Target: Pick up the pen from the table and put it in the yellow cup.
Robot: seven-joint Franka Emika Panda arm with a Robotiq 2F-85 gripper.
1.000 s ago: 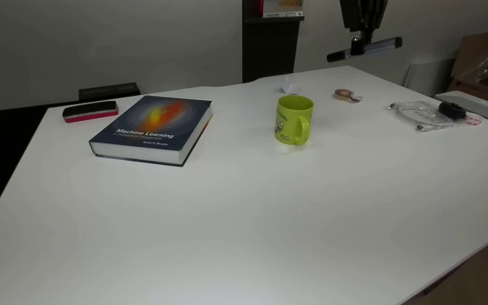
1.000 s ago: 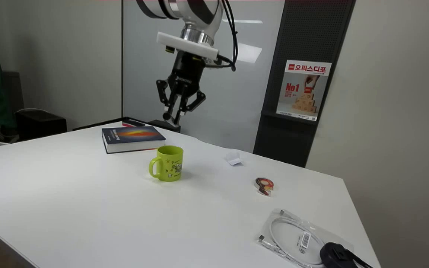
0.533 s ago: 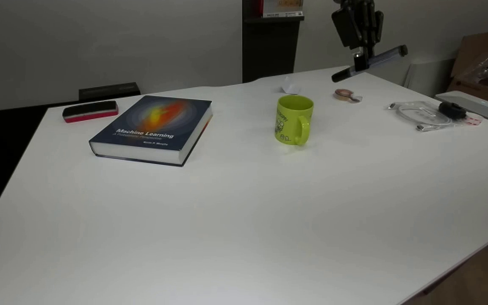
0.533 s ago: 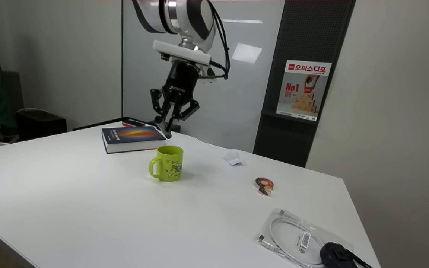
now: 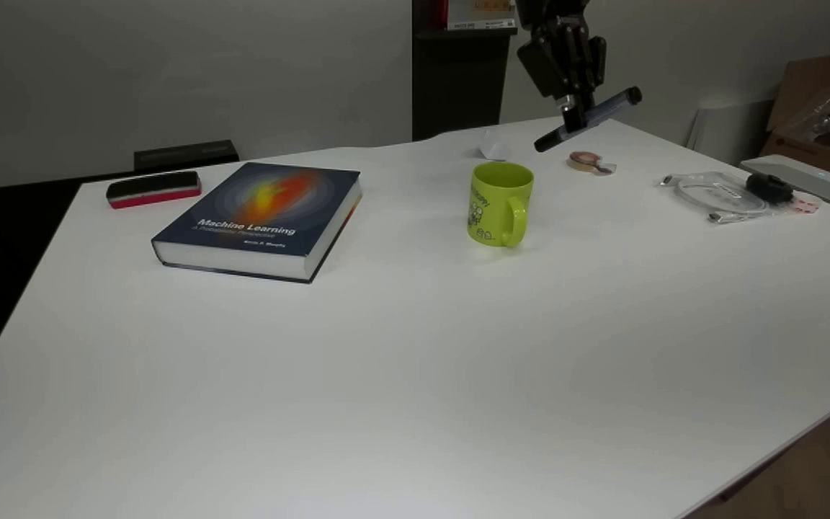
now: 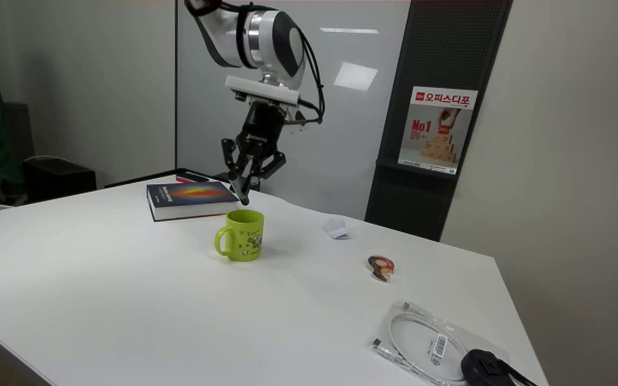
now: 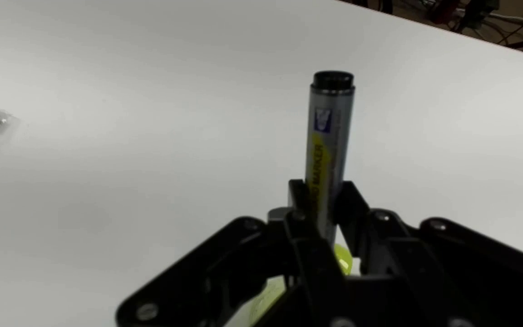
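Note:
The pen is a marker with a grey barrel and black ends; it shows in both exterior views [image 5: 608, 109] [image 6: 239, 187] and in the wrist view [image 7: 327, 136]. My gripper [image 5: 575, 119] is shut on the middle of its barrel and holds it tilted in the air, also in an exterior view [image 6: 247, 181] and the wrist view [image 7: 324, 195]. The yellow cup [image 5: 496, 209] stands upright on the white table [image 5: 386, 375]. In an exterior view the pen's lower end appears just above the cup's rim [image 6: 244, 236]. In the wrist view my fingers hide most of the cup [image 7: 344, 260].
A thick dark-blue book [image 5: 264, 216] lies near the cup, with a red-and-black eraser [image 5: 154, 190] behind it. A folded white paper [image 5: 493, 147], a tape roll [image 5: 585, 161] and a bagged cable [image 5: 721, 196] lie on the table. A dark panel [image 6: 438, 64] stands behind.
My gripper has come lower, carrying the pen closer to the cup. In an exterior view it has shifted left. The pen is tilted more steeply. The cup has not moved.

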